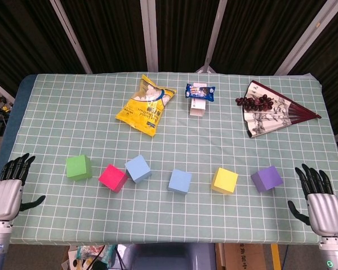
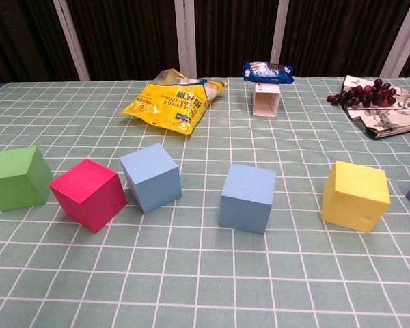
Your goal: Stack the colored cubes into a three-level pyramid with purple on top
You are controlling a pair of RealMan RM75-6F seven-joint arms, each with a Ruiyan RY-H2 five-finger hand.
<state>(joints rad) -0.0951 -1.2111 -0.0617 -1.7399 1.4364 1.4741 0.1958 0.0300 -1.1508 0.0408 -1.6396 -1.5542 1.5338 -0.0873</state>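
Unstacked, cubes (image 1: 180,181) in a row, both hands (image 1: 4,194) (image 1: 322,203) at table corners, fingers spread, holding nothing.
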